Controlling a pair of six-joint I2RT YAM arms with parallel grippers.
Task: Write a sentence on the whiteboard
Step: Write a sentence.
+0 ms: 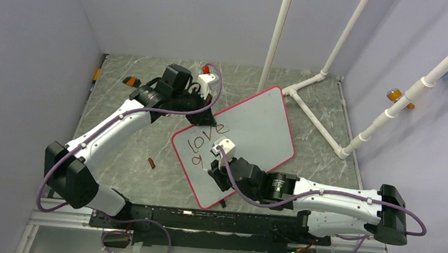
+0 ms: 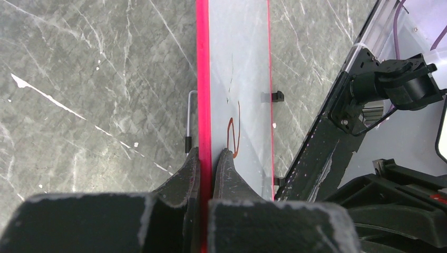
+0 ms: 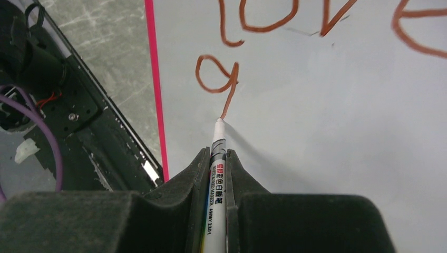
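The whiteboard (image 1: 258, 130) lies tilted on the marble table, white with a red-pink frame. On it the sentence (image 1: 207, 136) reads "love" with a "g" below; it also shows in the right wrist view (image 3: 269, 16). My left gripper (image 2: 205, 158) is shut on the whiteboard's red frame (image 2: 203, 79) at its far left edge (image 1: 200, 119). My right gripper (image 3: 217, 158) is shut on a white marker (image 3: 217, 179); its tip (image 3: 219, 122) touches the board at the end of the g's tail. The right gripper sits over the board's near left part (image 1: 220, 169).
A white pipe frame (image 1: 325, 80) stands at the back right of the table. A small dark red cap (image 1: 151, 163) lies left of the board. An orange-black object (image 1: 130, 81) lies at the back left. A black clip (image 2: 275, 96) sits on the board's edge.
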